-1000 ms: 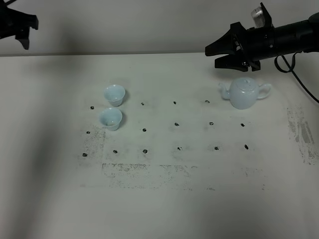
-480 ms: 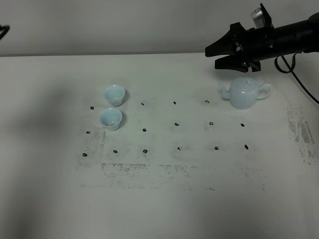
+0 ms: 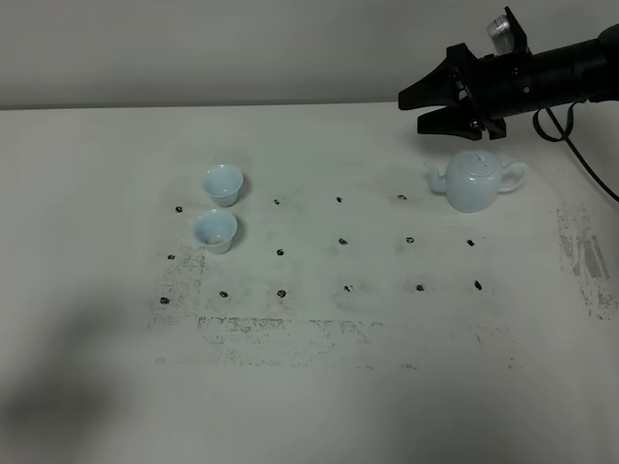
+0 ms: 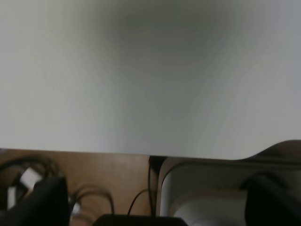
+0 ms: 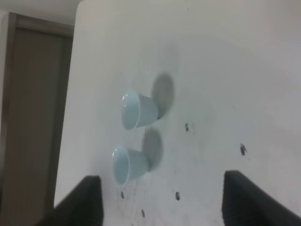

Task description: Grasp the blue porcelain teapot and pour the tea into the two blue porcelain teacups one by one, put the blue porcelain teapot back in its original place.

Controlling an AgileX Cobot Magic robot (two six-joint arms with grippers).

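While the pale, scuffed bench (image 3: 319,387) filled most of the high view, the right pincer (image 3: 411,109) hung over its far right side, jaws spread wide and gripping nothing. The left pincer (image 4: 160,179) (seen only in its own wrist view, as two blurred dark fingers) stood open too. Below the right pincer, and apart from it, the blue porcelain teapot (image 3: 474,182) sat upright, lid on, spout pointing left. Well apart, on the left, the two blue porcelain teacups (image 3: 221,184) stood upright just beside each other, the nearer one (image 3: 215,230) in front. Rows of small black marks (image 3: 342,241) dotted the bench between them.
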